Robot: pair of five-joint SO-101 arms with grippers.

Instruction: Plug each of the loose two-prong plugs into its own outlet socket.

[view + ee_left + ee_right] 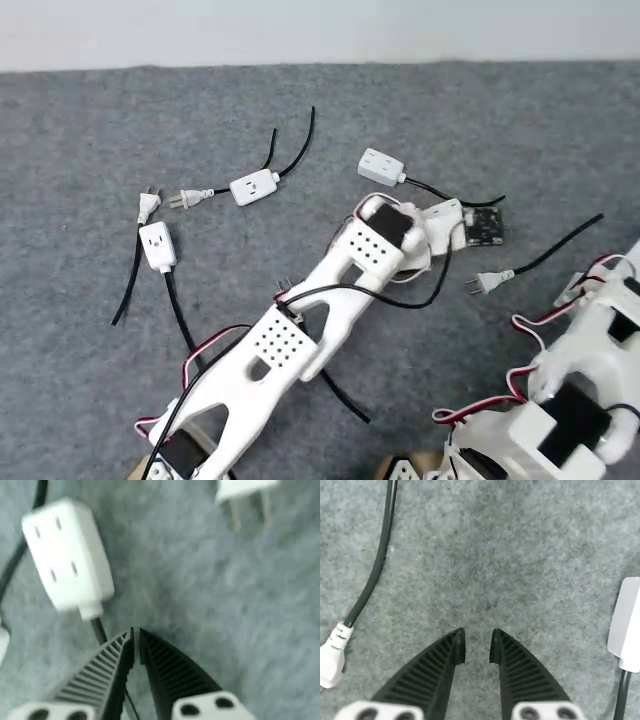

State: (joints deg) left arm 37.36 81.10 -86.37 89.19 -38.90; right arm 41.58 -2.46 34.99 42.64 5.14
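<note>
Plug on the right side [490, 282] is just lying loose on the grey carpet [560, 130], prongs aimed back toward the middle, and none of the others looks seated either, so I'd call this the very start of the job. Going by size: your left arm [300, 340] is stretched diagonally across the middle, I'm guessing to park its wrist by the far socket [380, 167], while the right arm [580, 400] sits folded at the near right corner. Two more sockets are out left: the middle socket [253, 187] has a plug [190, 198] just beside it with prongs facing away, and the near socket [157, 245] has a small plug [148, 207] right at its far end. Left gripper [136, 635] has its fingers pinched together on nothing. The far socket, by the look of it, lies just ahead and off to one side with its cord running past one finger, and another plug [245, 489] sits farther out with prongs facing the tips. Right gripper [477, 647] is cracked a little apart over bare carpet — what looks like that first plug off one side, a white cord end [626, 625] off the other, can't tell what that one is.
</note>
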